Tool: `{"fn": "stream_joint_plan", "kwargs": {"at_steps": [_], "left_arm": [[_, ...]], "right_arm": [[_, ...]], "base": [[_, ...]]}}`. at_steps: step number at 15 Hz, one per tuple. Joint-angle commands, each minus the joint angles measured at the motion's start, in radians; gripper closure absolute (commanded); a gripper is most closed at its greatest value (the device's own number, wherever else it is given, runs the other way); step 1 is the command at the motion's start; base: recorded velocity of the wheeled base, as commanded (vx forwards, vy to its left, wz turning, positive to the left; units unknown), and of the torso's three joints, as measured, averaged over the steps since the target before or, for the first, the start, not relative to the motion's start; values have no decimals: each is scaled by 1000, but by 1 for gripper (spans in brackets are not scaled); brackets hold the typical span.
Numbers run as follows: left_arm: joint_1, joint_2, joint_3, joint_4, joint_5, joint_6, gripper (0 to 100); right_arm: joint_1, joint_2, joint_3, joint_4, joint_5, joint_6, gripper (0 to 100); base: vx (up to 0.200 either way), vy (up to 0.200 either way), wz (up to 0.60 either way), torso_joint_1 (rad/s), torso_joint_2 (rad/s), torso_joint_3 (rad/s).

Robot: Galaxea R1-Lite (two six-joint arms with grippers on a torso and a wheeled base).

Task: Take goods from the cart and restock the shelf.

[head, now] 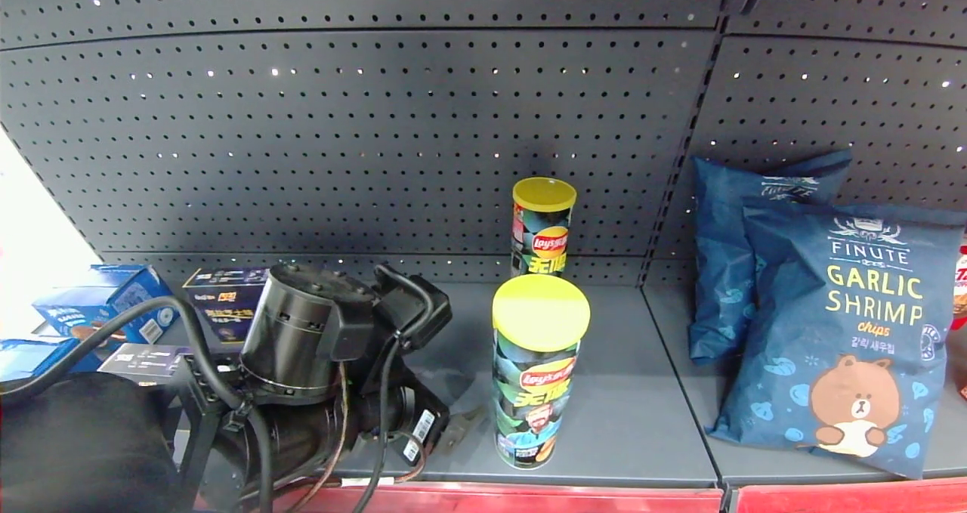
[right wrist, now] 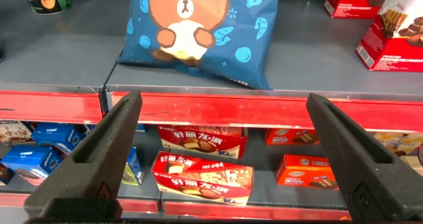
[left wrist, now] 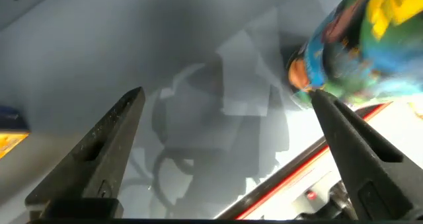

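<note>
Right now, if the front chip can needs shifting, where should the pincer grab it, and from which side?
Probably the round wall of the front chip can, at mid-height below the yellow lid, coming from the robot's left. It stands upright with bare shelf on that side, the left pincer sits open there, and the rear can blocks the back.

The left arm (head: 302,377) is black all over. Its wrist carries a glossy drum-shaped housing (head: 295,332) with small screws around the flat cap. Thick black cables (head: 143,307) loop along it, beside a thin brownish wire (head: 341,415) and two white barcode stickers (head: 423,426). A black fabric cover (head: 75,445) wraps the lower part. The left end effector (left wrist: 226,95) and right end effector (right wrist: 225,97) each have two dark, tapered fingers (right wrist: 99,158) with a grainy surface.
</note>
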Motion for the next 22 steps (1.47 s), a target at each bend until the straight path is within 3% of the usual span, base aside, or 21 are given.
{"fn": "stream_joint_plan", "kwargs": {"at_steps": [1, 3, 11, 22], "left_arm": [[0, -24, 13, 5, 3, 12, 0], [-5, -81, 45, 3, 1, 55, 0], [-46, -87, 14, -7, -5, 51, 0], [-29, -10, -53, -9, -2, 48, 0]], "right_arm": [[0, 1, 0, 0, 0, 0, 0], [0, 1, 0, 0, 0, 0, 0], [0, 1, 0, 0, 0, 0, 0], [0, 1, 0, 0, 0, 0, 0]], "base": [[0, 0, 0, 0, 0, 0], [0, 0, 0, 0, 0, 0], [0, 0, 0, 0, 0, 0], [0, 0, 0, 0, 0, 0]]}}
